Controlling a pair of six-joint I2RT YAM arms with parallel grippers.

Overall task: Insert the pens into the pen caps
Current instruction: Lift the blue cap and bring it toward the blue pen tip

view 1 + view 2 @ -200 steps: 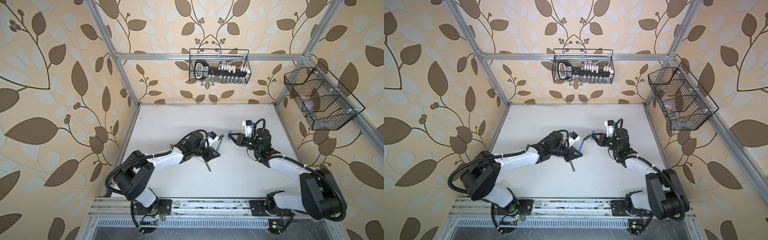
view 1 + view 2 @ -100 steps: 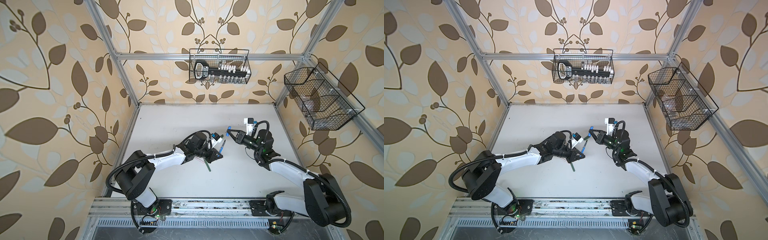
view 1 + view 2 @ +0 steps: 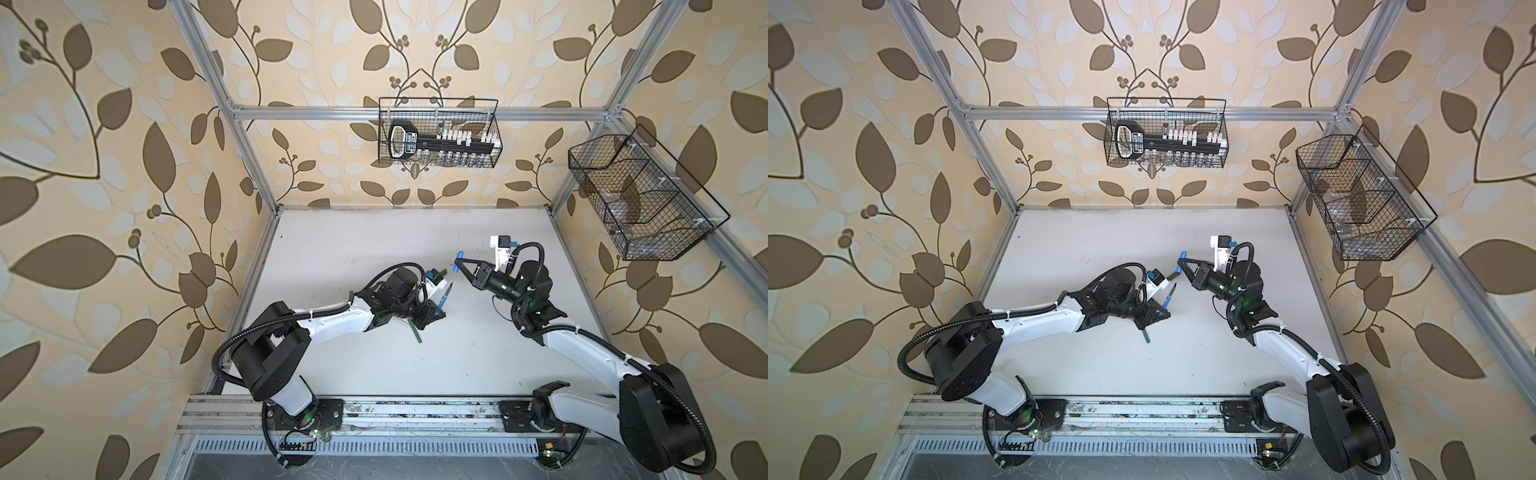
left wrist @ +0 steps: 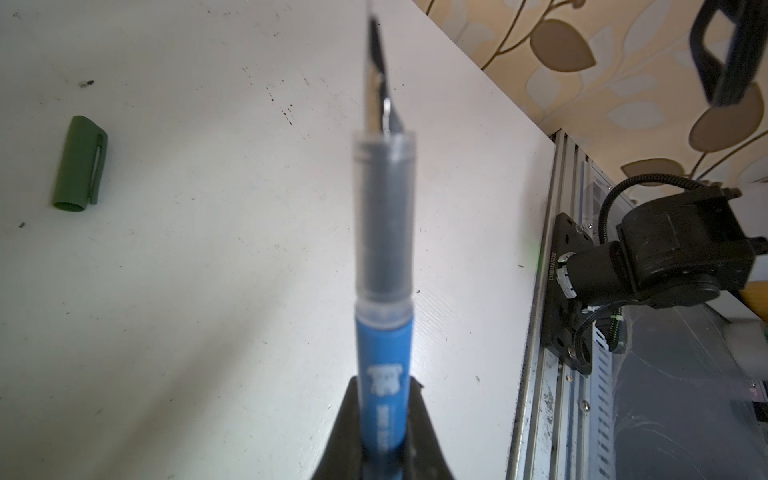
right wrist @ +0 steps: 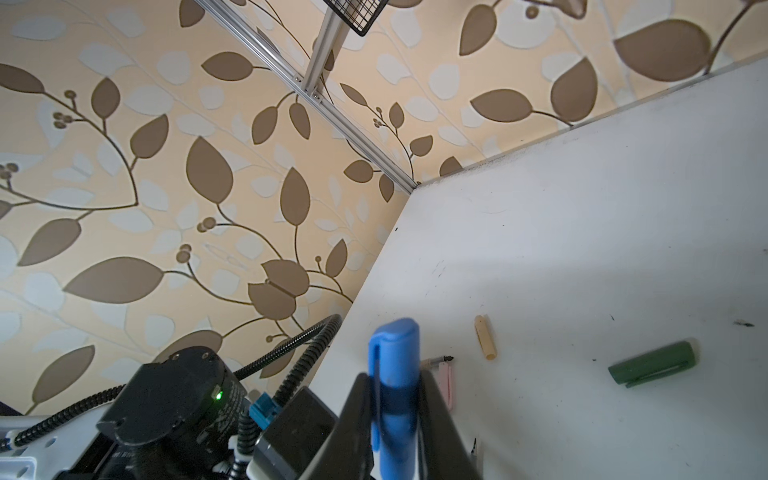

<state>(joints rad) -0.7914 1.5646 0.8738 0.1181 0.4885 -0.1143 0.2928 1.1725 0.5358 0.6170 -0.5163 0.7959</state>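
The left gripper [image 4: 384,399] is clamped on the blue pen [image 4: 384,257] at the printed end of its barrel. Most of the pen juts out free, with the dark tip leading. Seen from above, it hangs over the middle of the table [image 3: 353,249], and the tip points far and right.

The right gripper [image 5: 392,399] pinches the blue cap [image 5: 395,353] across its middle. The cap sits just far-right of the pen tip, not touching it. Its closed, clipped end shows, but its mouth is hidden, so it probably faces down toward the pen.

Both parts look light, stiff and smooth. The round barrel could swivel or slide back between the jaws once the cap pushes against it. With so much pen free beyond the grip, a small tilt at the jaws would swing the tip wide. A hold nearer the clear section would steady it.

The cap is hollow and thin-walled, so a hard squeeze near the mouth could narrow it. The middle or the closed end is the safer place to hold. The fine tip is the fragile part, and a miss would jam it on the rim.

The green pen [image 3: 415,332] lies on the table just near of the left gripper. The green cap [image 4: 79,164] and a tan cap [image 5: 485,336] also lie loose on the table.
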